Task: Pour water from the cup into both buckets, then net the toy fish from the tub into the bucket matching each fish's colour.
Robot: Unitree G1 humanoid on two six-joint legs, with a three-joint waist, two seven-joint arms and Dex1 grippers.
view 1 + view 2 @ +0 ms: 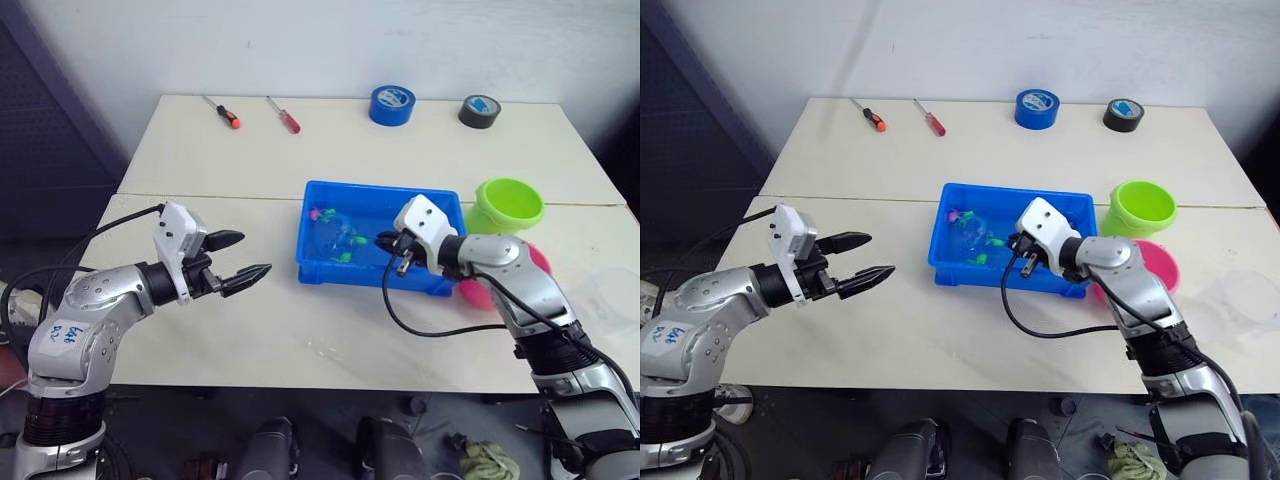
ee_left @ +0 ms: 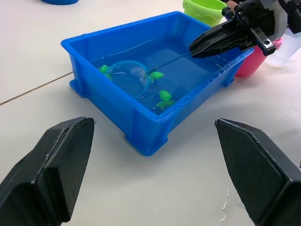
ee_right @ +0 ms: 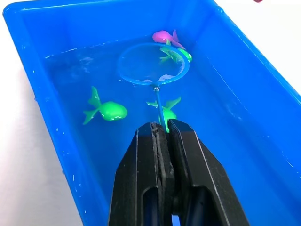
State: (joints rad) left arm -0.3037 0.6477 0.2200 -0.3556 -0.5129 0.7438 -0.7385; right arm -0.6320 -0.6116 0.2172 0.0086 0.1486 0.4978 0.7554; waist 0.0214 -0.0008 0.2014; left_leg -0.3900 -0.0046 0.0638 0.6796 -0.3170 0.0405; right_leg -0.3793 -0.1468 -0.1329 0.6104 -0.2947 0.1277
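Your right fingers (image 3: 162, 134) pinch the net (image 3: 153, 63) over the tub (image 1: 310, 262); left fingers (image 1: 243, 260) gape empty beside it.

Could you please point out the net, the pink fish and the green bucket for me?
net (image 3: 153, 63), right wrist view, on the mesh inside the blue hoop.
pink fish (image 3: 163, 36), right wrist view, on its body.
green bucket (image 1: 509, 203), left eye view, on its inner wall.

Looks like a robot lab/test bench. Plain white wall (image 1: 330, 40) behind two pale tables (image 1: 250, 330) pushed together. Screwdrivers (image 1: 222, 111) & tape rolls (image 1: 392, 104) along far edge, loose cables w/ the arms.
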